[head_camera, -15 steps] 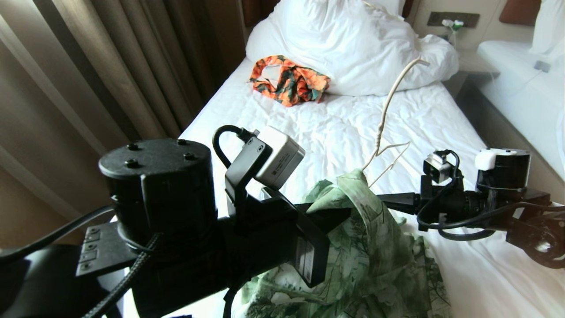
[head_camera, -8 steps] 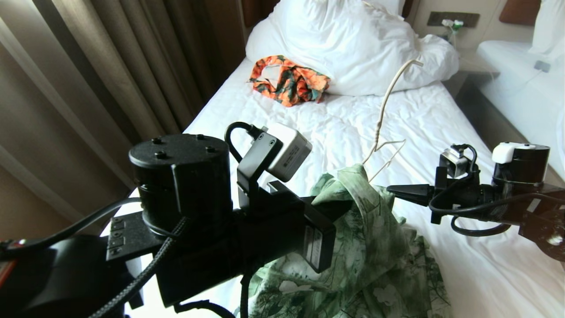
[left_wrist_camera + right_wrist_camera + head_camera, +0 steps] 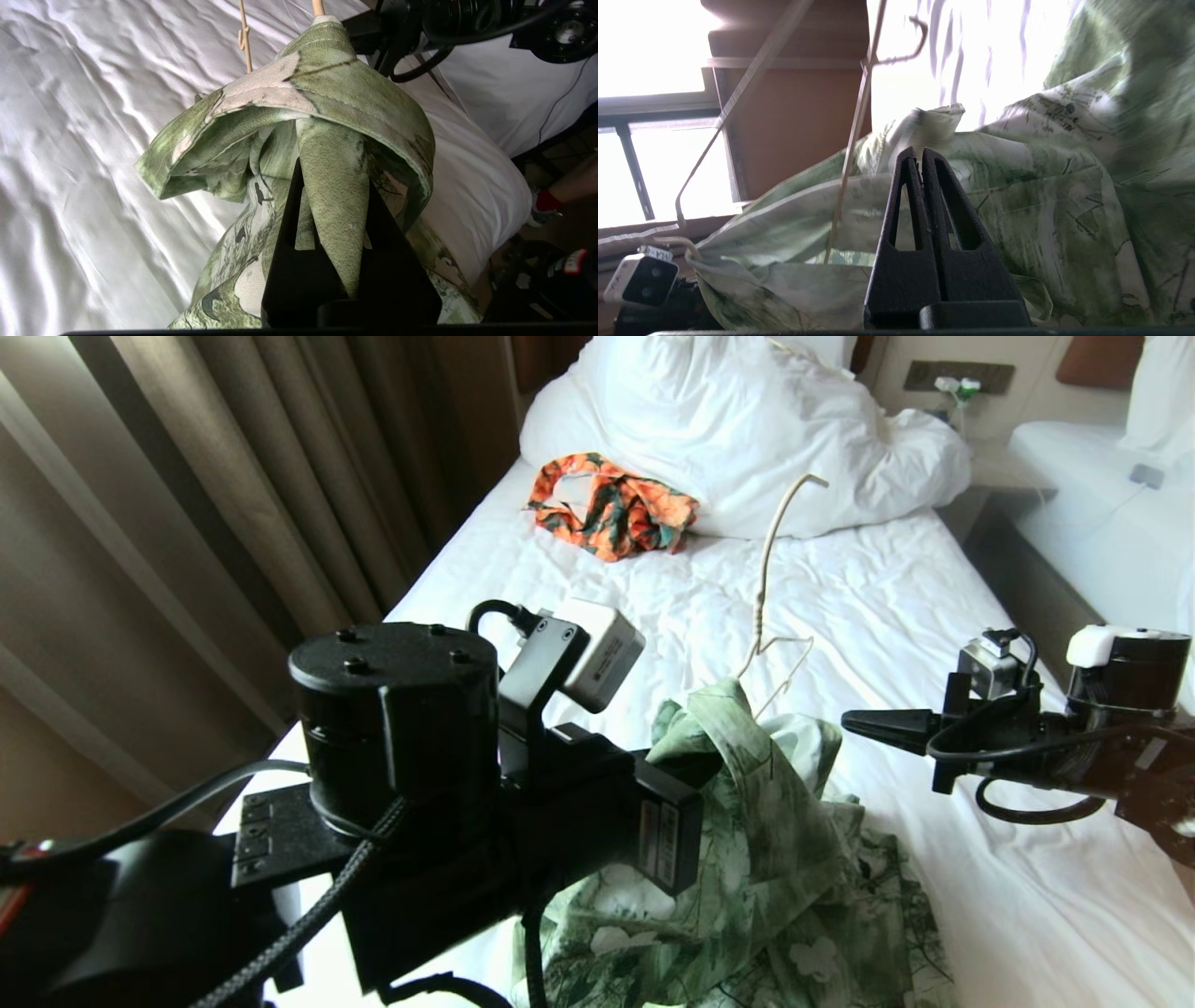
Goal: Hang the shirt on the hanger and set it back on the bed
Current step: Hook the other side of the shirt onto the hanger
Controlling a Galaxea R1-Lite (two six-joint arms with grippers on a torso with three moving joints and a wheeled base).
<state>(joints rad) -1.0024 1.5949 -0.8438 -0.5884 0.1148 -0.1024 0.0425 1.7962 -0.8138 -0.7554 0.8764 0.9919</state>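
Head view: the left hand [image 3: 711, 767] reaches in from the left and pinches a fold of the shirt [image 3: 747, 859], holding its top bunched up above the bed [image 3: 868, 588]. Left wrist view shows both fingers [image 3: 289, 242] pressed on a green strip of cloth, the collar draped over them. The shirt's lower part lies crumpled on the sheet near the bed's front edge. The hanger [image 3: 770, 616] stands upright out of the raised cloth, hook up, its lower part hidden in the shirt. The right hand [image 3: 854, 723] sits just right of the shirt, apart from it, its fingers pressed together on nothing. An orange garment [image 3: 611, 509] lies by the duvet [image 3: 738, 429].
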